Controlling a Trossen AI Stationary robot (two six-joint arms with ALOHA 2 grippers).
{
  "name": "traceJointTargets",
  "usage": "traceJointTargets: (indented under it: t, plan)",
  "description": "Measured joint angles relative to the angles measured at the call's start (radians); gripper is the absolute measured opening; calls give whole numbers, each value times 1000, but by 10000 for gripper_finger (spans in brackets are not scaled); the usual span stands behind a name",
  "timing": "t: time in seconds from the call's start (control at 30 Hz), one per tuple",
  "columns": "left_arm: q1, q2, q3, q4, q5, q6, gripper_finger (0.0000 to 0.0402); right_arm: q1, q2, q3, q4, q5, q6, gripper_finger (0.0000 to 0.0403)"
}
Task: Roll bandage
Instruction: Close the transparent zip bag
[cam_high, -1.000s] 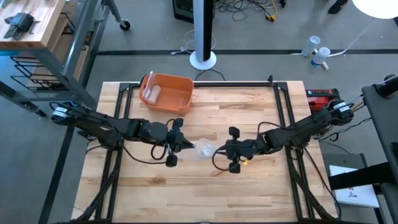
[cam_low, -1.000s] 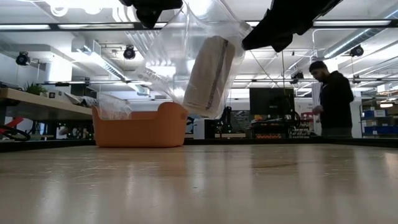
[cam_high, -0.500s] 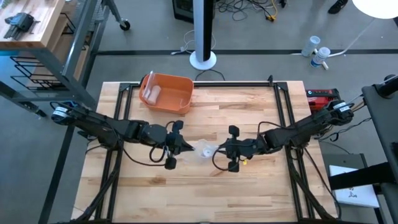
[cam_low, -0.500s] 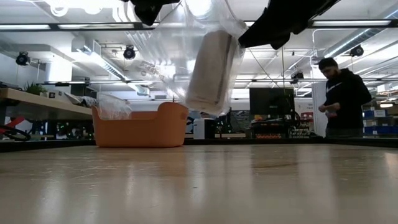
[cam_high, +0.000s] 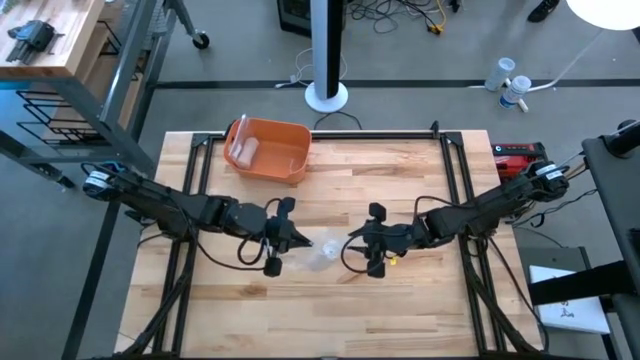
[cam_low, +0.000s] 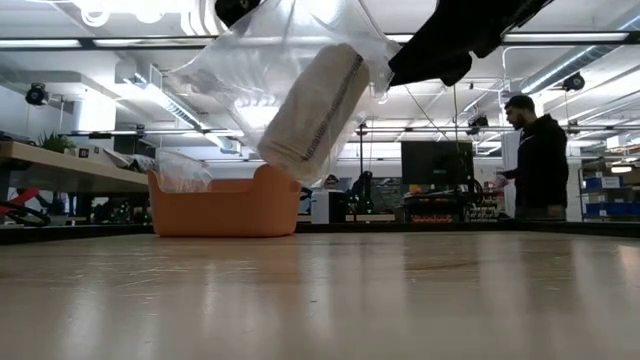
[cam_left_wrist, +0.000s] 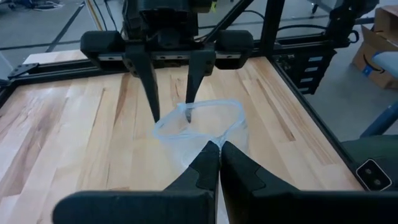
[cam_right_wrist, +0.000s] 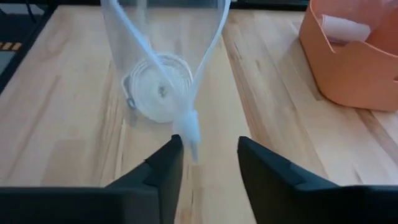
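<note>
Up in the air over the middle of the table (cam_high: 330, 310) hangs a clear plastic bag (cam_low: 290, 60) with a rolled white bandage (cam_low: 312, 112) inside it. The left gripper (cam_high: 292, 240) holds one side of the bag, and the left wrist view shows its two fingers (cam_left_wrist: 202, 171) pressed together on the plastic. The right gripper (cam_high: 360, 243) faces it from the other side. In the right wrist view its fingers (cam_right_wrist: 163, 167) stand apart, with a pinched bit of the bag's edge between them. I cannot tell if that bit touches either finger.

The bag sits between the two grippers, just in front of each one. In the low view the bandage is tilted. Its long axis slants, with the upper end toward the right gripper and the lower end pointing down toward the table and toward the left gripper's side. The lower end stays well above the wood. In the right wrist view the round, coiled end of the roll faces that gripper.

Behind the left gripper, near the far edge of the table, stands an orange tub (cam_high: 270, 150) with something pale inside. A person (cam_low: 538, 160) stands in the room beyond.
</note>
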Motion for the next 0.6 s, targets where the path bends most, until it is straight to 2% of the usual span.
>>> traceJointTargets:
  t: [0.13, 0.23, 0.37, 0.53, 0.6]
  plan:
    - [-4, 0, 0, 14, 0, 1, 0, 0, 0, 0, 30, -9, -5, 169]
    - [-4, 0, 0, 15, 0, 11, 0, 0, 0, 0, 58, -63, -18, 161]
    - [-4, 0, 0, 27, 0, 17, 0, 0, 0, -1, 85, -107, -35, 111]
    - [-4, 0, 0, 27, 0, 18, 0, 0, 0, -1, 78, -107, -53, 20]
    - [-4, 0, 0, 19, 0, 18, 0, 0, 0, -1, 75, -108, -77, 12]
